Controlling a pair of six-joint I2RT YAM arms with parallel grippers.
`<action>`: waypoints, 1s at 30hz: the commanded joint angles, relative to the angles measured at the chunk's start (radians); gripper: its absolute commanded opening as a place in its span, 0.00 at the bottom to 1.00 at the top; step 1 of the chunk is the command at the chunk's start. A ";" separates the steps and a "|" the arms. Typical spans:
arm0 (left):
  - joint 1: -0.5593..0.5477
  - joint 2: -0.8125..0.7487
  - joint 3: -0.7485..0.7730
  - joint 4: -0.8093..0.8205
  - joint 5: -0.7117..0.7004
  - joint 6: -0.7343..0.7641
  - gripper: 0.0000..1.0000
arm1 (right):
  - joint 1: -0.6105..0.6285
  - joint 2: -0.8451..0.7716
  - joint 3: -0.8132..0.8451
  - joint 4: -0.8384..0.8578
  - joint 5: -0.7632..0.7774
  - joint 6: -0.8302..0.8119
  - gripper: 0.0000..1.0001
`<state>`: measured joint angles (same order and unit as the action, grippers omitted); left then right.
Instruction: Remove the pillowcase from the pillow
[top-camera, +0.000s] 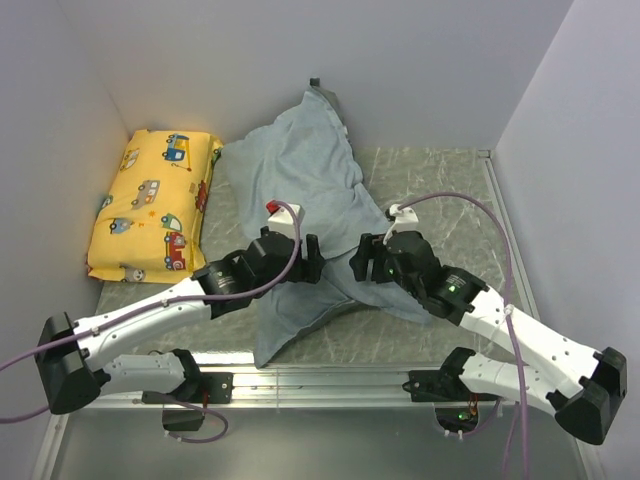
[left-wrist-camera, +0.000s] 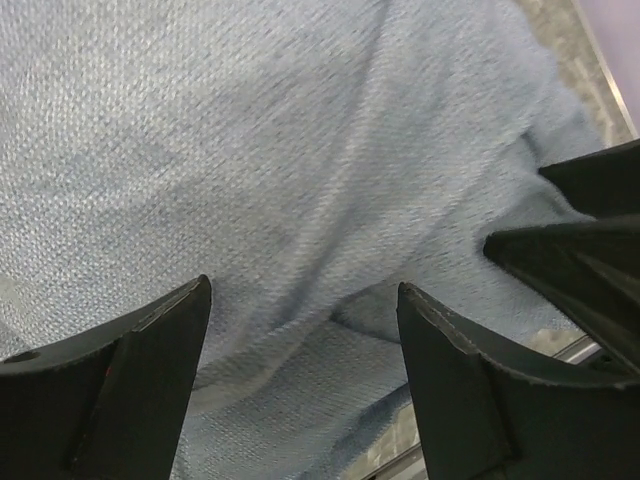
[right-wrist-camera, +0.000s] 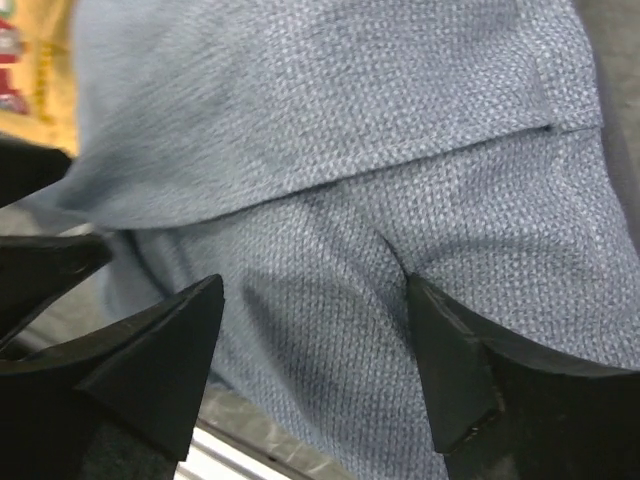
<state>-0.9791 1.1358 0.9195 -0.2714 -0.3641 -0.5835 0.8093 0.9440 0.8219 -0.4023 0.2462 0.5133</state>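
The pillowcase lies crumpled in the middle of the table, showing its pale blue-grey side, with a peak raised toward the back wall. The white pillow is not in view. My left gripper is open above the fabric's near part. In the left wrist view its jaws stand wide apart over a fold of the cloth, holding nothing. My right gripper is open, facing the left one a short way apart. In the right wrist view its jaws straddle the cloth without pinching it.
A yellow vehicle-print pillow lies at the back left against the wall; a corner of it shows in the right wrist view. Marbled tabletop shows to the right. A metal rail runs along the near edge.
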 joint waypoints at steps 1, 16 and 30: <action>-0.010 0.045 0.012 -0.026 -0.047 0.002 0.77 | 0.005 0.018 -0.004 0.063 0.097 0.034 0.76; 0.019 0.136 0.235 -0.202 -0.421 -0.044 0.34 | -0.283 0.072 0.033 0.046 0.099 -0.045 0.13; 0.283 0.203 0.315 -0.019 -0.161 0.034 0.01 | -0.180 0.015 0.129 0.010 0.039 -0.098 0.38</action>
<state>-0.6903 1.3231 1.1732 -0.3660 -0.6037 -0.5850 0.4953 1.0092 0.8730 -0.3931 0.2832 0.4496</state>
